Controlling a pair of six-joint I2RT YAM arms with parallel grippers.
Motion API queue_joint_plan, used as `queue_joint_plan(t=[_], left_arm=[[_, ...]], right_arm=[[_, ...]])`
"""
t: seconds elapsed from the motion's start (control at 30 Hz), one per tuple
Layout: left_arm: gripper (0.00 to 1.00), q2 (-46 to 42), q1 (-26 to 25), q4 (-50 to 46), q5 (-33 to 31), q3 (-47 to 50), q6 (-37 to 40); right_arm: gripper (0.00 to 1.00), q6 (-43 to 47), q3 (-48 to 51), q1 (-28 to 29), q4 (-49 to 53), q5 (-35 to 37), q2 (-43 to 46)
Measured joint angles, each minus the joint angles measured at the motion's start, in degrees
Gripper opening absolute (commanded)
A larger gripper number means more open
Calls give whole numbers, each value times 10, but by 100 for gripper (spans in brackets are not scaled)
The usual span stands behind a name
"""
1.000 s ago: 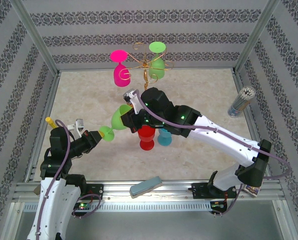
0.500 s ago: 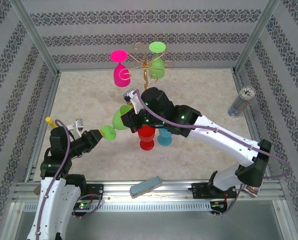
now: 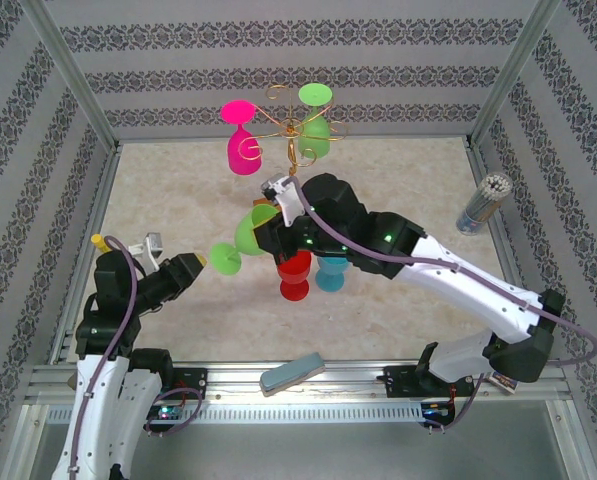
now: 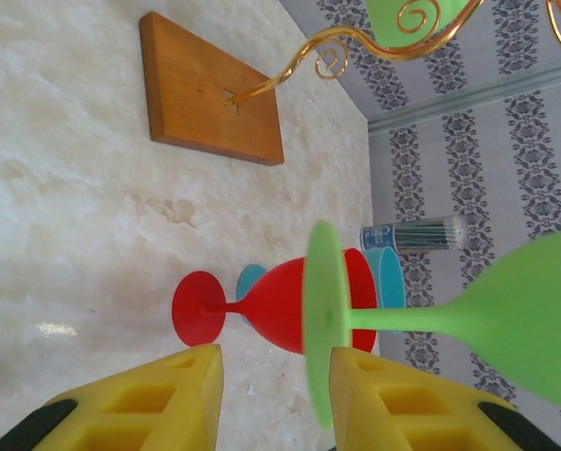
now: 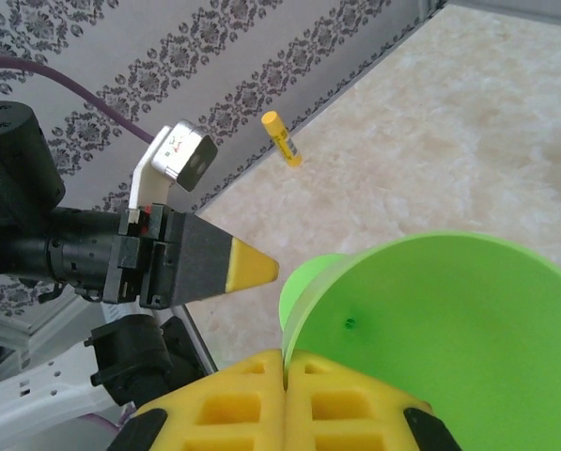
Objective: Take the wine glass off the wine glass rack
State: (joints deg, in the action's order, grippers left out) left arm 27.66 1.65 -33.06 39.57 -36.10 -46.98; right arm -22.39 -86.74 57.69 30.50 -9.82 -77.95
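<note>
Evidently freed from the wine glass rack (image 3: 293, 125), the green wine glass (image 3: 253, 228) hangs pinched by its rim in the right hand (image 5: 285, 362). The left hand (image 4: 272, 376) is open by its foot. Next, probably, stand it on the desk (image 3: 408, 180).

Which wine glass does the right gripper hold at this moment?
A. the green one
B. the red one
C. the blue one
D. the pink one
A: in the right wrist view, the right gripper has its yellow fingers shut together on the rim of the green wine glass.
</note>
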Motion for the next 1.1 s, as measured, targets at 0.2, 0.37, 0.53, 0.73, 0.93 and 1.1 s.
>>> queue_joint_plan(t=[0.2,0.37,0.53,0.73,0.93,1.1], left_arm=[[36,27,0,-31,-36,-44,43],[36,51,0,-39,-56,-68,70],[36,72,0,-44,-73,-83,91],[36,109,0,-78,-101,-130,139],[37,127,0,-87,-116,-144,168],[37,137,0,-87,-116,-144,175]], right_arm=[[0,0,0,31,53,40,44],[0,-4,0,59,98,66,79],[0,-17,0,80,136,86,112],[0,-34,16,109,187,119,132],[0,-63,61,129,221,157,146],[0,-91,95,141,241,193,160]])
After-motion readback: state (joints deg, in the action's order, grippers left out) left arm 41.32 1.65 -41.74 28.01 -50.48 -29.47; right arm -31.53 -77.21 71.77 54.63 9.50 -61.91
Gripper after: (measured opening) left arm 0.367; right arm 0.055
